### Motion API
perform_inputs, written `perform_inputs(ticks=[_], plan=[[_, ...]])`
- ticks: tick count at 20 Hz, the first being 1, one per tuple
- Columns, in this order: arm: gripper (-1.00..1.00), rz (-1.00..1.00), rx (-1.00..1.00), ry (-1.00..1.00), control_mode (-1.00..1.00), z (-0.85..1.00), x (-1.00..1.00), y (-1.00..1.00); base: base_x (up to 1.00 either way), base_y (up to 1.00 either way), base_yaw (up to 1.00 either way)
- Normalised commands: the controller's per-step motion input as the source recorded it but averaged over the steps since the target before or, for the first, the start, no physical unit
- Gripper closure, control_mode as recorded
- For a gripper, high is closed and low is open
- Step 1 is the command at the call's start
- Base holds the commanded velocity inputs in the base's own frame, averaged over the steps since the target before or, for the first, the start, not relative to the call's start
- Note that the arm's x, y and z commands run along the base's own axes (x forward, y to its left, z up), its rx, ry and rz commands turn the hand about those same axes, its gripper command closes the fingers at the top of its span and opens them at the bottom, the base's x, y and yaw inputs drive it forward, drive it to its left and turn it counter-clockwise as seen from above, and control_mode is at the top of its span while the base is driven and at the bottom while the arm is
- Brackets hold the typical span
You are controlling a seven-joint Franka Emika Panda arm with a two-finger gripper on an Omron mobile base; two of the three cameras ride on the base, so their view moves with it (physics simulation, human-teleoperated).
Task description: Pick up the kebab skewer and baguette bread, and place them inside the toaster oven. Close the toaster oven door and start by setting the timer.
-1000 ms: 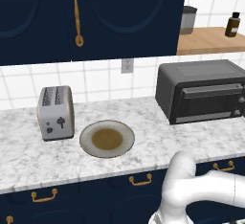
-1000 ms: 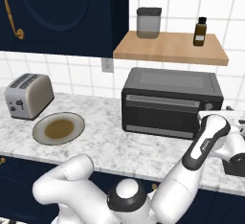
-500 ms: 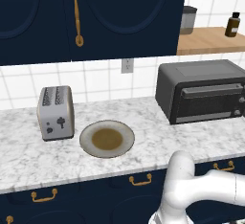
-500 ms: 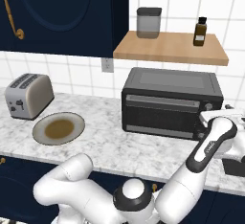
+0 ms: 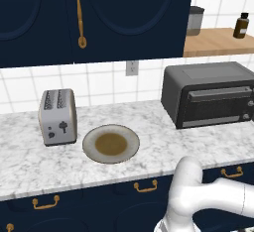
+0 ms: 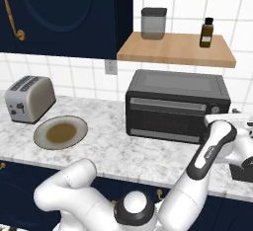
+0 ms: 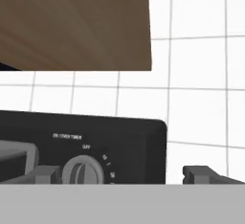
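One timer knob (image 7: 82,171) sat at about eleven o'clock from your tool (image 7: 126,174), whose tips stood wide and empty, on the right end of the closed toaster oven (image 6: 175,105) on the surface (image 6: 118,151).

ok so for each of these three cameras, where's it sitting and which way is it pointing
Left base view: behind the arm, left, looking forward-down at the counter; white arm link lower right.
Right base view: behind, right; arm rises to the toaster oven's right end.
Hand view: on the open hand, facing the oven's knob and tiled wall; dark fingertips at bottom.
Both base views share toaster, plate, oven.
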Motion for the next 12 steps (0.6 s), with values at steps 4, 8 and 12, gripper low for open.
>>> perform_inputs(ticks=[4,8,12], plan=[[-1.00,-0.17,0.00,0.00,-1.00,0.00,0.02,0.16,0.00,0.00,0.00],[-1.00,-0.16,0.00,0.01,-1.00,0.00,0.23,0.02,0.00,0.00,0.00],[-1.00,-0.14,0.00,0.02,-1.00,0.00,0.44,-0.05,0.00,0.00,0.00]])
